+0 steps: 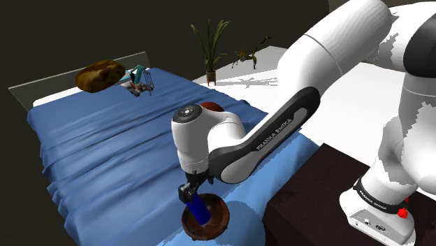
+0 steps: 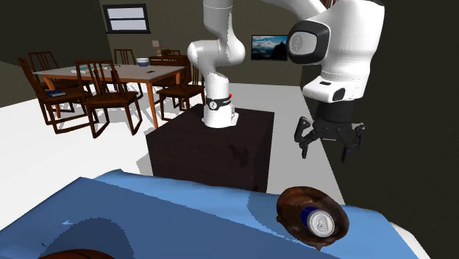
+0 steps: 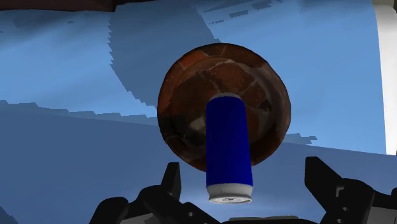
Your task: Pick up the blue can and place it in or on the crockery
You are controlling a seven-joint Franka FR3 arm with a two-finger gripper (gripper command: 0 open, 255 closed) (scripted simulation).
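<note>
Blue can (image 3: 228,146) sits on end in the brown bowl (image 3: 191,89), lower middle of the shoulder view, on the bed (image 1: 105,154) near its edge. My hand (image 2: 325,151) hangs just above it, fingers spread wide and touching nothing. I'd guess it's parked over the can's top so a straight lift clears it. Placement looks done to me.

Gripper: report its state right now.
Gripper: open, holding nothing; the blue can sits in the brown bowl below it.
</note>
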